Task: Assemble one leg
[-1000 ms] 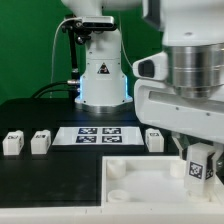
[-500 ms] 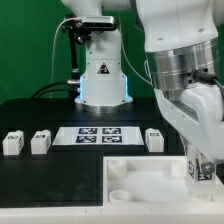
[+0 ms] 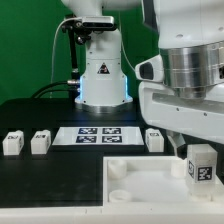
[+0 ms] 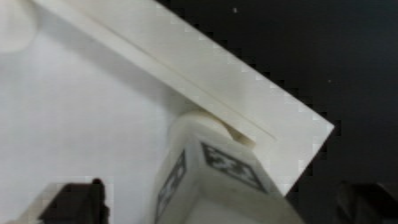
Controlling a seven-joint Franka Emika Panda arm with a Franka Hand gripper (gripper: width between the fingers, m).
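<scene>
Leg, tagged, upright at right rim of panel, lower right of frame. Claw released, fingers standing clear either side. Bare panel floor leftward.

Smooth white plastic leg and panel (both matt), dull black table.

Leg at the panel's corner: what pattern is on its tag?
Black-and-white squares on the leg; exterior view shows it best.
</scene>
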